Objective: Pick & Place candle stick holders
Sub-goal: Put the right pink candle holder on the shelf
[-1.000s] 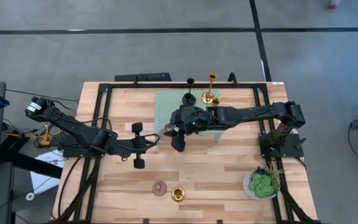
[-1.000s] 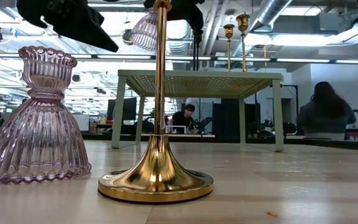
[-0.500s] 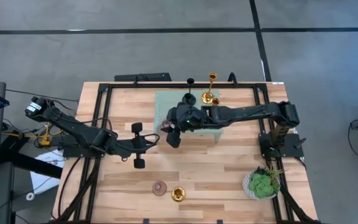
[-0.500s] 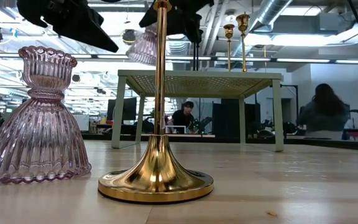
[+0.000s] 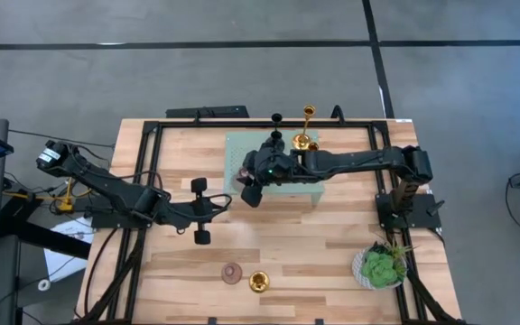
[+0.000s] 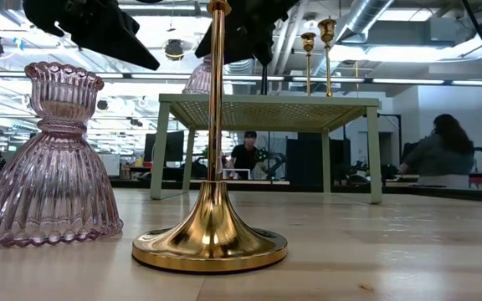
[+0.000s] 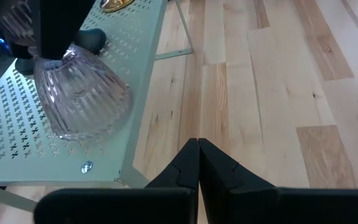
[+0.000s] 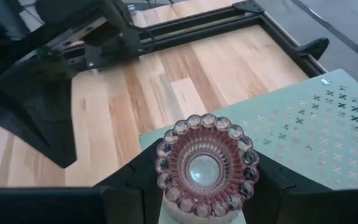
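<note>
**Pink holder up over the green rack**

Closest to us on the desk sit a ribbed pink holder and a gold holder, side by side. Past those, the left gripper hangs above bare wood, clenched on nothing. Further back, the right gripper is grasping another pink holder by its neck, over the near corner of the perforated green rack. At the rack's far edge we see two more gold holders and a black one.
</note>
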